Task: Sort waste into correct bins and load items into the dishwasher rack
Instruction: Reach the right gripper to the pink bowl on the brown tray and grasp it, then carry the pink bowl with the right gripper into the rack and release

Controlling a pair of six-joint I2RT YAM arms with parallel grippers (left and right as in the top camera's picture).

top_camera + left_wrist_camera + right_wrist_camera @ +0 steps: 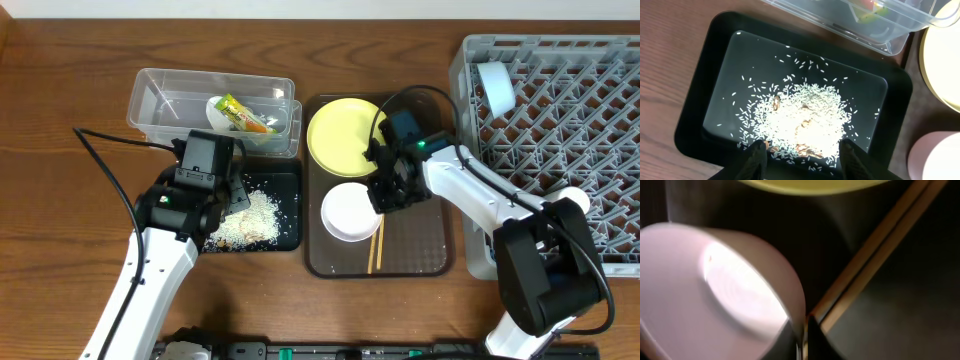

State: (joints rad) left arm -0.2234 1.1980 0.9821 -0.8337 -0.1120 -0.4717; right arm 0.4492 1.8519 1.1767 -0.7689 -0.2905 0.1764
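Observation:
My left gripper (232, 195) is open and empty, well above the flat black tray (288, 185), which holds the whitish rice scraps (250, 215). The left wrist view shows the open fingers (805, 162) at the near edge of the rice (805, 120). The green-yellow-orange wrapper (240, 115) lies in the clear tub (150, 85). My right gripper (382, 195) is shut on the rim of the white bowl (345, 215), with one finger inside and one outside (805, 335). The yellow plate (340, 135) and chopsticks (376, 250) lie beside it. The white cup (495, 85) is in the grey rack (560, 120). I cannot make out the light blue bowl.
The plate, white bowl and chopsticks rest on a dark brown serving tray (420, 240) between the black tray and the rack. The clear tub stands right behind the black tray. A black cable runs across the wooden table at the left.

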